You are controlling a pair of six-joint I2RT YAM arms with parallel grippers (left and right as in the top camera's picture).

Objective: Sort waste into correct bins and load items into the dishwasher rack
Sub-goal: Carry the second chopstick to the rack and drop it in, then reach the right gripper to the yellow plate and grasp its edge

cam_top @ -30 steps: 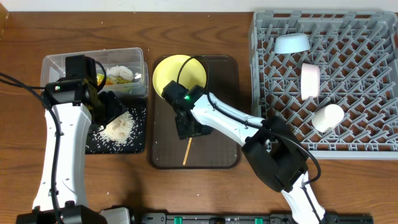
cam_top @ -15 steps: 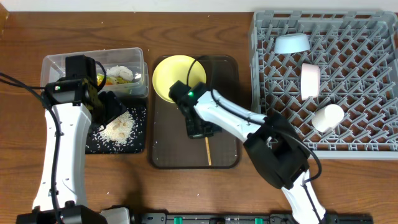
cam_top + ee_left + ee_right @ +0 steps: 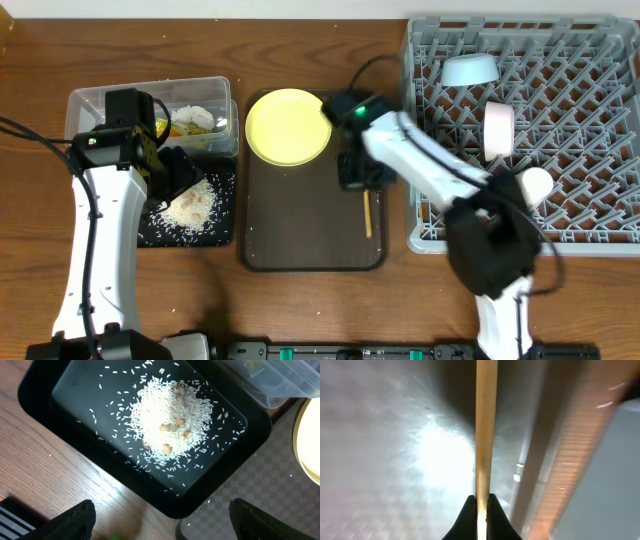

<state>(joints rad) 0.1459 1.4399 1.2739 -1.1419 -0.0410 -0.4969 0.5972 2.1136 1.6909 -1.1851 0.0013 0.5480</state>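
The slim wooden chopsticks (image 3: 367, 212) sit over the 3 o'clock edge of the brown rectangular serving tray (image 3: 290, 225), pointing toward 6 o'clock. The right gripper (image 3: 358, 172) pinches their upper end, jaws clamped tight on the wood. The large grey lattice dishwasher rack (image 3: 420, 60) lies at its 3 o'clock. The sticks should probably be lifted above the rack wall before crossing and kept steady. The left gripper (image 3: 178, 172) hovers spread and empty over the shallow black tray (image 3: 148, 232).

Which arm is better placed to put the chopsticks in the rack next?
Right: the right gripper holds the chopsticks beside the rack; the left gripper hangs open over the black tray.
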